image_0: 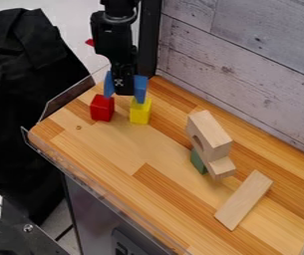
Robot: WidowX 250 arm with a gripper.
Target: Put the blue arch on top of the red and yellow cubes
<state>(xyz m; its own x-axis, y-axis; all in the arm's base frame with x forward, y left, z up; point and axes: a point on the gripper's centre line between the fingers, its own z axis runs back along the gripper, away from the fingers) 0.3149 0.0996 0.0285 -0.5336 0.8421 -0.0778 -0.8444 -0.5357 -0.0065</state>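
The black gripper (123, 85) hangs over the far left part of the wooden table, shut on the blue arch (141, 88). The arch's two ends show at either side of the gripper, and its middle is hidden behind it. Below the left end stands the red cube (101, 108). The yellow cube (140, 112) stands to its right, with a gap between the cubes, and the arch's right end overlaps its top edge in view. Whether the arch touches either cube, I cannot tell.
Right of centre on the table (151, 149), a stack of plain wooden blocks (209, 134) leans by a green block (198, 162). A flat wooden plank (244, 199) lies nearer the front right. A clear rim (101, 187) edges the left side; a whitewashed plank wall (247, 74) stands behind.
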